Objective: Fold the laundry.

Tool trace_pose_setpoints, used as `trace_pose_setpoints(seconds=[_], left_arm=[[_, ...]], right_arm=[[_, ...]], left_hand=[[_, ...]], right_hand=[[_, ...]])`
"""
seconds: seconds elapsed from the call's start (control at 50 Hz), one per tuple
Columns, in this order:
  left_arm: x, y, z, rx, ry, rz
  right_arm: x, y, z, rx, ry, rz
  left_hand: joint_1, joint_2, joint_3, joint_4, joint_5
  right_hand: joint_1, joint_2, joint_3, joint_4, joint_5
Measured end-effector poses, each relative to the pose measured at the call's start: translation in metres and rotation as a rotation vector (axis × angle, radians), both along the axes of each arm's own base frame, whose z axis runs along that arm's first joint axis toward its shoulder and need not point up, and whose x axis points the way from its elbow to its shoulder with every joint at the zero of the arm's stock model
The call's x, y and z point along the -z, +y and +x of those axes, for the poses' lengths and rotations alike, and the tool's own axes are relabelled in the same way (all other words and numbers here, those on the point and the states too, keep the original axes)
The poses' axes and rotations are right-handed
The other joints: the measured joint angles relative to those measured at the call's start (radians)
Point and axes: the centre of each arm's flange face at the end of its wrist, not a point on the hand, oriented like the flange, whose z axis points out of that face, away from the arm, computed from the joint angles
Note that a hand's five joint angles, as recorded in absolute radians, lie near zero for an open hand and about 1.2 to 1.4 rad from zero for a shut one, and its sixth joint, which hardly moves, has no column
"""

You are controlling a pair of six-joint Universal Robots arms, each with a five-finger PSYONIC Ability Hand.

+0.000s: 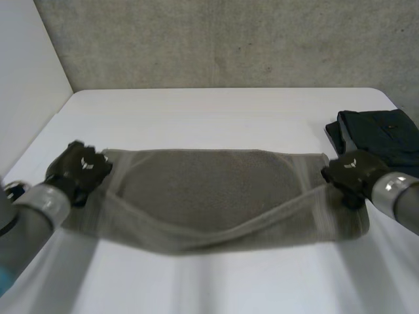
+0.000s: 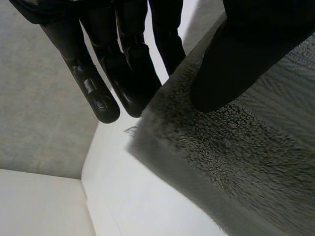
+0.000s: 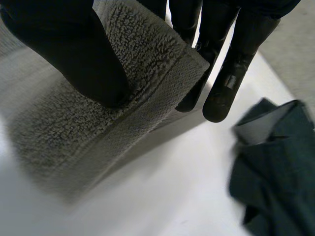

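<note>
A grey towel (image 1: 209, 196) is stretched between both hands above the white table (image 1: 216, 111), its near edge sagging in the middle. My left hand (image 1: 80, 170) holds the towel's left corner; in the left wrist view the thumb (image 2: 231, 64) presses the terry cloth (image 2: 236, 157) against the fingers (image 2: 123, 73) behind it. My right hand (image 1: 352, 175) holds the right corner; in the right wrist view the thumb (image 3: 78, 59) pinches the hemmed corner (image 3: 147, 88) against the fingers (image 3: 231, 64).
A dark blue garment (image 1: 383, 134) lies bunched at the table's right edge, just beyond my right hand, also in the right wrist view as the dark cloth (image 3: 275, 167). A grey wall (image 1: 222, 39) backs the table.
</note>
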Motion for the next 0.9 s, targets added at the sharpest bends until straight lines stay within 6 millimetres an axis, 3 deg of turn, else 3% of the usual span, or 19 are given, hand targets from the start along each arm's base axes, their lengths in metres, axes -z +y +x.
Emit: trace_pose_setpoints(seconds=[0.1, 0.26, 0.4, 0.44, 0.46, 0.48, 0.5, 0.52, 0.54, 0.72, 0.78, 0.84, 0.9], left_arm=[[0.014, -0.053, -0.014, -0.047, 0.05, -0.056], [0.036, -0.122, -0.038, -0.132, 0.075, -0.136], [0.055, -0.158, -0.053, -0.156, 0.076, -0.188], [0.058, -0.16, -0.056, -0.154, 0.076, -0.191], [0.063, -0.163, -0.06, -0.145, 0.076, -0.194], [0.064, -0.163, -0.061, -0.142, 0.077, -0.195], [0.066, -0.163, -0.064, -0.135, 0.078, -0.195], [0.068, -0.162, -0.067, -0.128, 0.078, -0.193], [0.068, -0.161, -0.068, -0.125, 0.079, -0.192], [0.059, -0.136, -0.079, -0.092, 0.102, -0.16], [0.045, -0.12, -0.074, -0.099, 0.149, -0.131], [0.034, -0.106, -0.069, -0.112, 0.206, -0.101], [0.022, -0.086, -0.061, -0.136, 0.303, -0.055]], right_arm=[[0.008, -0.033, 0.02, 0.044, 0.029, -0.11], [0.02, -0.086, 0.045, 0.088, 0.017, -0.26], [0.032, -0.123, 0.056, 0.146, 0.017, -0.339], [0.034, -0.126, 0.057, 0.156, 0.02, -0.343], [0.037, -0.13, 0.057, 0.177, 0.029, -0.344], [0.037, -0.13, 0.057, 0.183, 0.031, -0.342], [0.038, -0.131, 0.057, 0.193, 0.037, -0.336], [0.038, -0.13, 0.057, 0.201, 0.04, -0.327], [0.038, -0.13, 0.056, 0.204, 0.041, -0.324], [0.003, -0.101, 0.05, 0.216, -0.036, -0.259], [-0.01, -0.077, 0.045, 0.176, -0.08, -0.213], [-0.008, -0.06, 0.039, 0.146, -0.093, -0.155], [0.006, -0.039, 0.027, 0.125, -0.096, -0.061]], left_hand=[[0.0, 0.0, 0.0, 0.0, 0.0], [0.0, 0.001, 0.0, 0.0, 0.0], [-0.045, -0.049, -0.05, -0.035, -0.033], [-0.263, -0.249, -0.228, -0.23, -0.225], [-0.533, -0.463, -0.457, -0.463, -0.456], [-0.533, -0.463, -0.457, -0.463, -0.456], [-0.863, -0.818, -0.807, -0.824, -0.79], [-0.863, -0.818, -0.807, -0.824, -0.79], [-0.947, -0.955, -0.947, -0.963, -0.908], [-0.954, -0.992, -0.981, -0.997, -0.926], [-0.954, -0.992, -0.981, -0.997, -0.926], [-0.954, -0.992, -0.981, -0.997, -0.926], [-0.954, -0.992, -0.981, -0.997, -0.926]], right_hand=[[0.0, 0.0, 0.0, 0.0, 0.0], [0.0, 0.0, 0.0, 0.0, 0.0], [-0.025, -0.032, -0.033, -0.024, -0.022], [-0.195, -0.202, -0.205, -0.21, -0.187], [-0.435, -0.453, -0.45, -0.452, -0.421], [-0.571, -0.596, -0.591, -0.591, -0.559], [-0.571, -0.596, -0.591, -0.591, -0.559], [-0.78, -0.92, -0.923, -0.923, -0.884], [-0.784, -0.924, -0.934, -0.933, -0.894], [-0.789, -0.945, -0.968, -0.952, -0.953], [-0.789, -0.945, -0.968, -0.952, -0.954], [-0.789, -0.945, -0.968, -0.952, -0.953], [-0.789, -0.945, -0.968, -0.952, -0.954]])
